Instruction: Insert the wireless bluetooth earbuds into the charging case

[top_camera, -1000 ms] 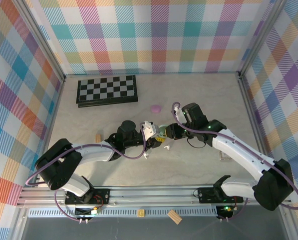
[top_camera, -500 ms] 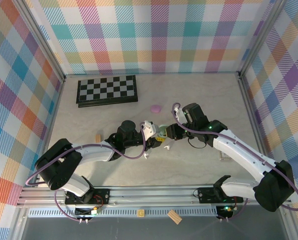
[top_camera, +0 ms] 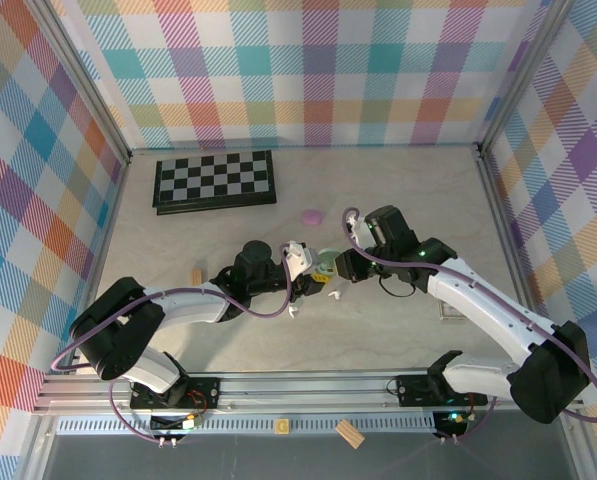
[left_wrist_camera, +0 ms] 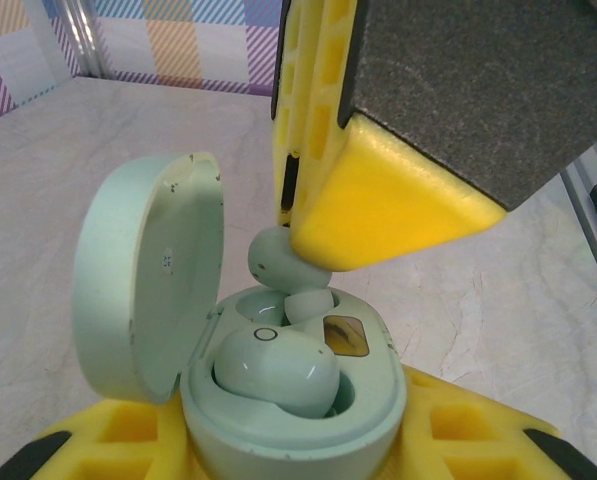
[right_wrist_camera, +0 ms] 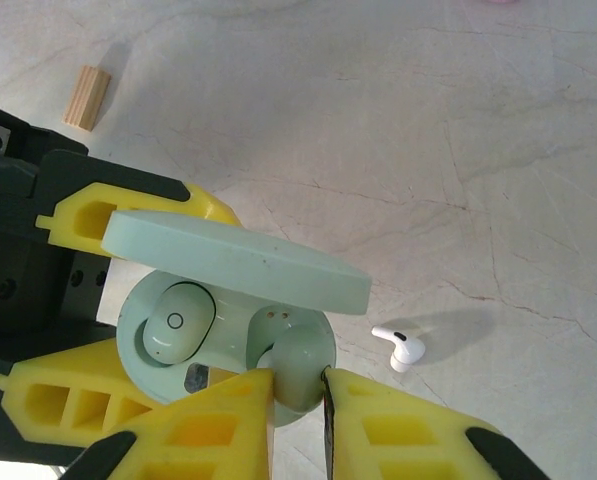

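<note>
1. Wireless bluetooth earbuds: the mint green pair is in work. One seated earbud (left_wrist_camera: pixel 274 372) lies in its well in the charging case (left_wrist_camera: pixel 378 405), mid-table between the two arms.
2. Second mint earbud (right_wrist_camera: pixel 296 362) is pinched in the right gripper (right_wrist_camera: pixel 296 383), jaws narrow and closed on its bulb. Its stem points down into the mouth of the empty well, not yet fully home.
3. Left gripper (left_wrist_camera: pixel 296 445) clamps the case body from both sides, jaws at a moderate width set by the case. Judgement: this steadies the case and presents the wells upward, so the other arm can lower the bud in without the case shifting.
4. Lid (left_wrist_camera: pixel 148 285) stands hinged open, off to one side of the wells. In the right wrist view it partly overhangs the case, so the approach comes from the lid-free side.
5. The case is held well above the table.
6. A white earbud (right_wrist_camera: pixel 399 347) lies loose on the table below the case, untouched. A purple pebble-shaped item (top_camera: pixel 312 216) sits further back, and a wooden block (right_wrist_camera: pixel 86 97) lies well apart.
7. Writing: no brand or legible text. The seated bud carries a small printed ring, a gold-coloured patch sits between the wells, and dark specks mark the lid's inner face.
</note>
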